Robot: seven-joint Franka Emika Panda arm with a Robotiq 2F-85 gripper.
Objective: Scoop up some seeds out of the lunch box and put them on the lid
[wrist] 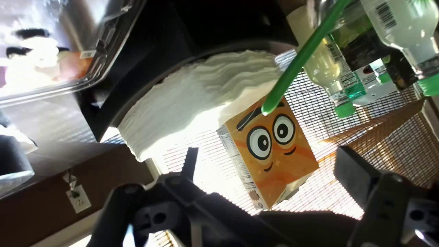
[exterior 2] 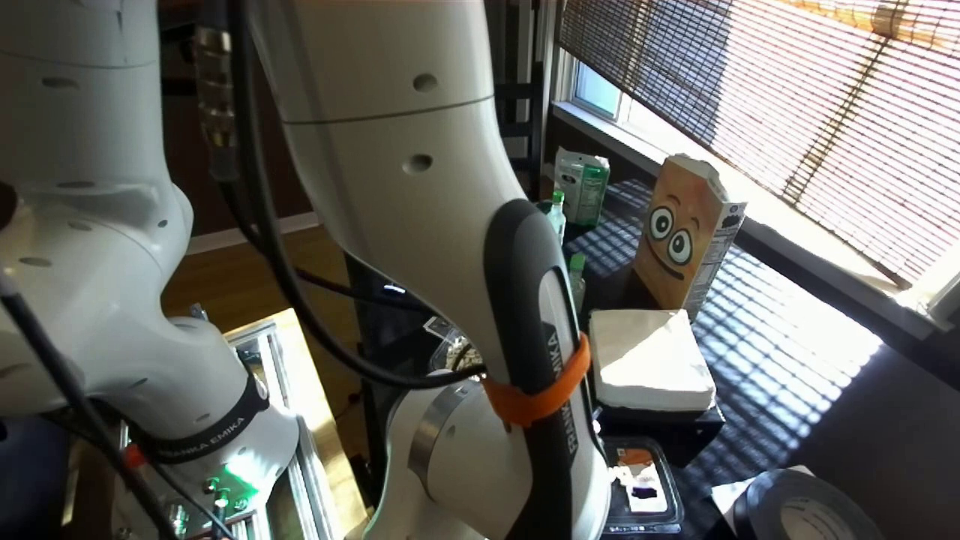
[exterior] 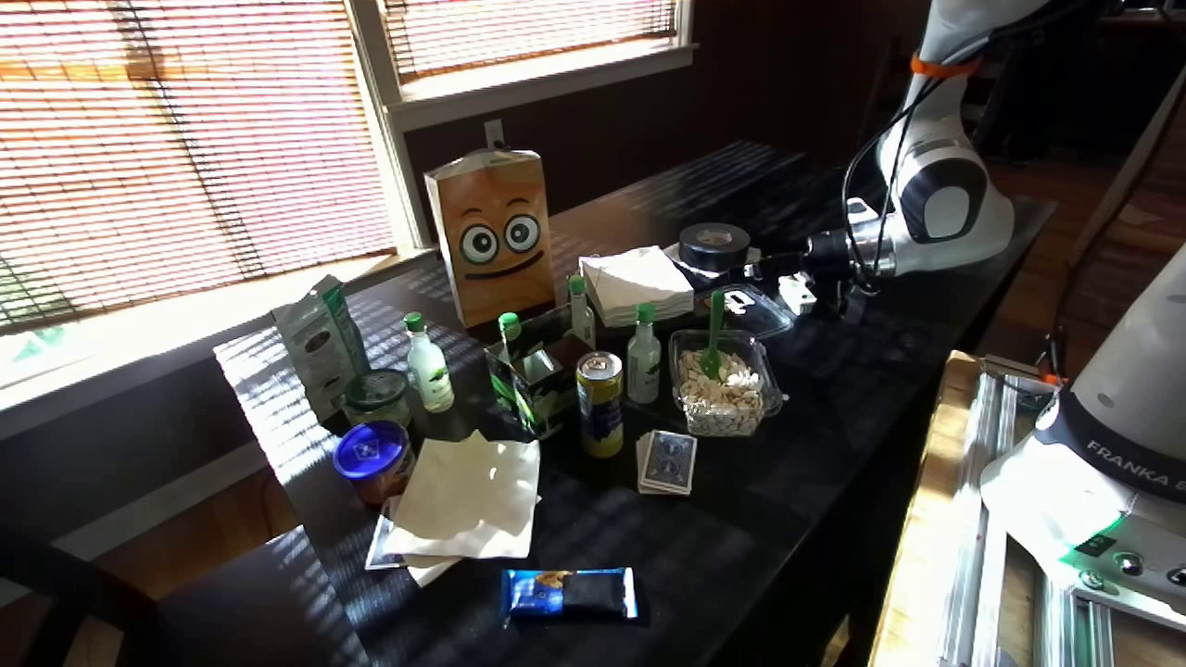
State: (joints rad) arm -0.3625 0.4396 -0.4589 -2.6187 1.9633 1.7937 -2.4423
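The lunch box (exterior: 679, 394) is a clear plastic container on the dark table in an exterior view. It holds a heap of pale seeds (exterior: 732, 408). A green spoon (exterior: 714, 333) stands upright in the seeds; its handle shows in the wrist view (wrist: 301, 61). The clear lid (exterior: 774, 320) lies flat behind the box, and also shows in an exterior view (exterior 2: 675, 502) and the wrist view (wrist: 113, 51). My gripper (wrist: 271, 168) is open and empty, nearly horizontal, near the lid in an exterior view (exterior: 788, 281). The arm partly hides the box in an exterior view (exterior 2: 450, 349).
A brown box with cartoon eyes (exterior: 500, 245), napkins (exterior: 639, 283) and a tape roll (exterior: 714, 243) stand behind the lid. A can (exterior: 600, 408) and small green-capped bottles (exterior: 643, 361) stand beside the lunch box. Cards (exterior: 669, 460) and a blue wrapper (exterior: 570, 593) lie in front.
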